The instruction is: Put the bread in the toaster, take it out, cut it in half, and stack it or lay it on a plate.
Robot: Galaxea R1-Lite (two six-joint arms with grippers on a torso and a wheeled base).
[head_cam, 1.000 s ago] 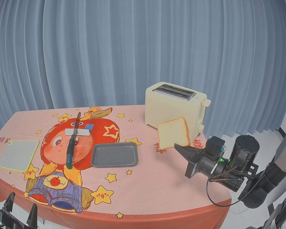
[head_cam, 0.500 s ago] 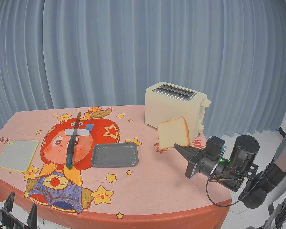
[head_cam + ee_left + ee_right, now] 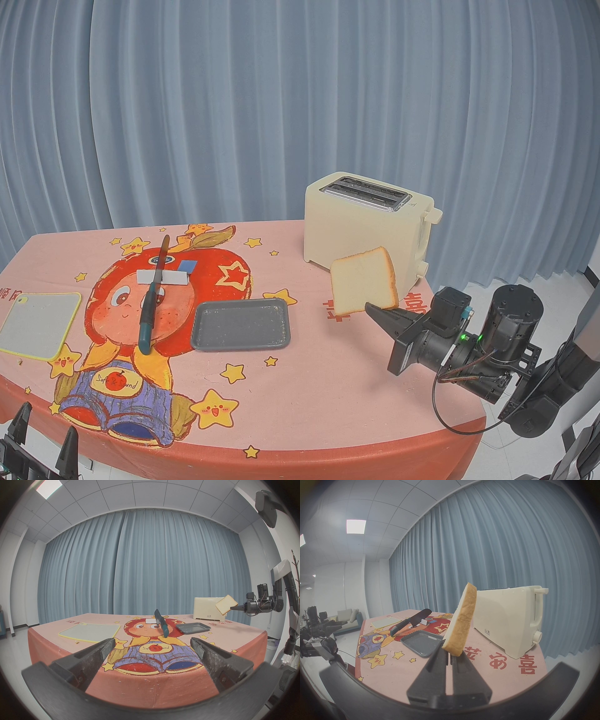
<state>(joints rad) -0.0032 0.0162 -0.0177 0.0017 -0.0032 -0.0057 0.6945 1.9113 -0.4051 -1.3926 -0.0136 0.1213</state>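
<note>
The right gripper (image 3: 374, 307) is clamped on the lower corner of the bread (image 3: 364, 279), jaws pressed together on the crust. The slice stands upright in the air, tilted a little, above the table's right end. Right behind it is the cream toaster (image 3: 365, 228); the slice sits in front of the near wall, lower than the two slots on top. The lever and dial are on the toaster's right end.

Over to the left, the grey plate (image 3: 241, 324) lies flat on the pink tablecloth (image 3: 337, 387), well apart from the bread. Further left the knife (image 3: 152, 297) rests with its blade across a small white block (image 3: 172, 277), the teal handle towards the robot. The cutting board (image 3: 37, 325) lies at the far left edge.

The left gripper (image 3: 152, 642) hangs a little above table height, just in front of the table's near left edge, jaws wide apart, holding nothing.
</note>
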